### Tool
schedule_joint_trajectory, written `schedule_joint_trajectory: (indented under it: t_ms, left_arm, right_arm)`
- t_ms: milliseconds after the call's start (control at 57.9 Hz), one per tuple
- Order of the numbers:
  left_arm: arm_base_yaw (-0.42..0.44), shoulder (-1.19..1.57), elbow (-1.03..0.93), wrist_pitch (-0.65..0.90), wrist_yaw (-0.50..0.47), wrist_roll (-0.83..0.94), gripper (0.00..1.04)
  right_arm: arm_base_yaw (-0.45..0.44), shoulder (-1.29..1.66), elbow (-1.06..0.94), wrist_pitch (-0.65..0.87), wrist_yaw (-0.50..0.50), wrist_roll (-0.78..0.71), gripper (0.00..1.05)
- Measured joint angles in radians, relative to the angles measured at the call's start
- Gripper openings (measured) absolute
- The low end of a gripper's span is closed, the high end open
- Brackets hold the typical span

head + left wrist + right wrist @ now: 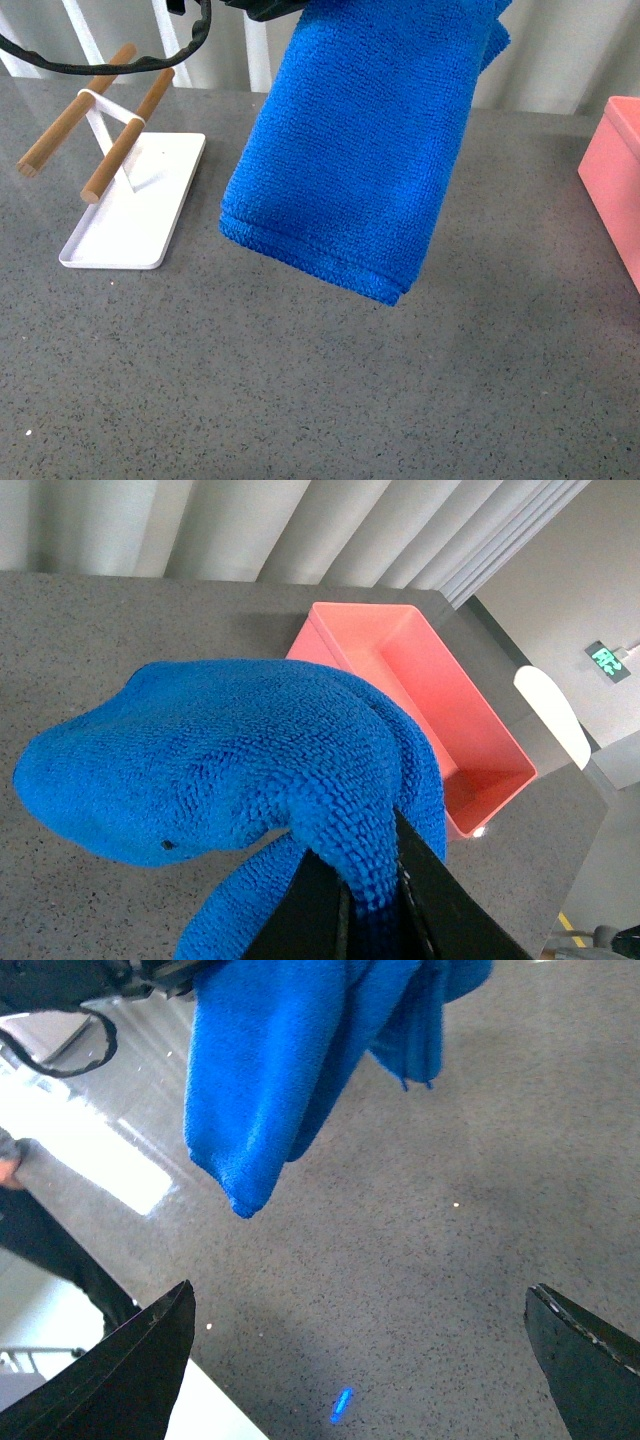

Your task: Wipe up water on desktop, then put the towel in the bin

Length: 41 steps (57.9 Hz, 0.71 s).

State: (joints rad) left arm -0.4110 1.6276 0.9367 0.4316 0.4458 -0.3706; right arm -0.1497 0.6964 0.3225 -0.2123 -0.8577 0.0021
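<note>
The blue towel (360, 150) hangs in the air above the speckled grey desktop (300, 380), folded over and held from above. In the left wrist view my left gripper (370, 900) is shut on a fold of the towel (230, 770), whose bulk drapes over the black fingers. The salmon-pink bin (430, 700) stands on the desktop beyond the towel, and its inside is bare; in the front view only its corner (615, 180) shows at the right edge. My right gripper (360, 1360) is open low over the desktop (450, 1210), with the hanging towel (280, 1070) ahead of it.
A white tray (135, 205) carrying a rack of wooden rods (125, 135) stands at the back left of the desktop. A black cable (100, 62) loops above it. White vertical panels (300, 530) run behind the desk.
</note>
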Motion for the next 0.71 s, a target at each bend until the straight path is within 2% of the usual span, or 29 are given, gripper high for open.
schedule_joint_trajectory:
  t_ms: [311,536,709]
  left_arm:
    - [0.000,0.000,0.000,0.000,0.000,0.000,0.05]
    - [0.000,0.000,0.000,0.000,0.000,0.000,0.05]
    - [0.000,0.000,0.000,0.000,0.000,0.000,0.05]
  right_arm:
    - [0.130,0.523,0.162,0.282,0.061,-0.043,0.98]
    - [0.216,0.710,0.250,0.401,0.080,-0.017,0.98]
    - [0.254,0.806,0.286,0.502,0.043,0.016,0.98]
